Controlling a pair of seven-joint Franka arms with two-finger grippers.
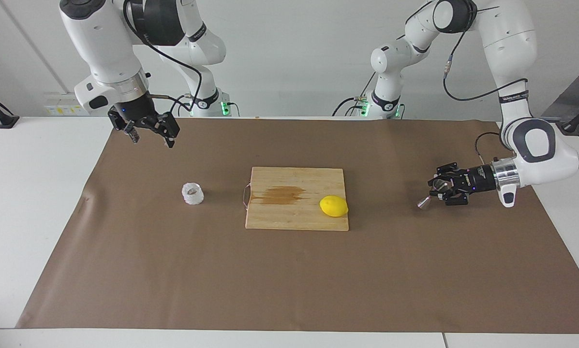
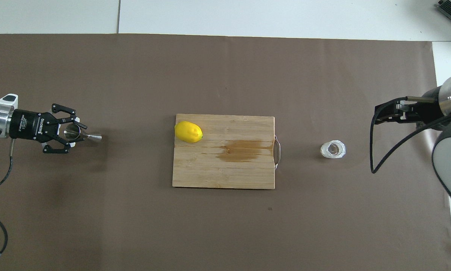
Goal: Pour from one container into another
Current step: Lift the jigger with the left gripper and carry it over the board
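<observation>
White crinkly cup stands upright on the brown paper, beside the cutting board toward the right arm's end of the table, apart from the board's wire handle. Steel jigger is tipped on its side and pinched at one cone by the left gripper, off the board's other end, toward the left arm's end, well apart from the cup. Right gripper, fingers spread and empty, hovers near the cup, raised above the paper. Lemon lies on the board at the end toward the jigger; a brown stain marks the board's middle. Judged progress: jigger in hand, cup not yet grasped, pouring wholly outstanding.
</observation>
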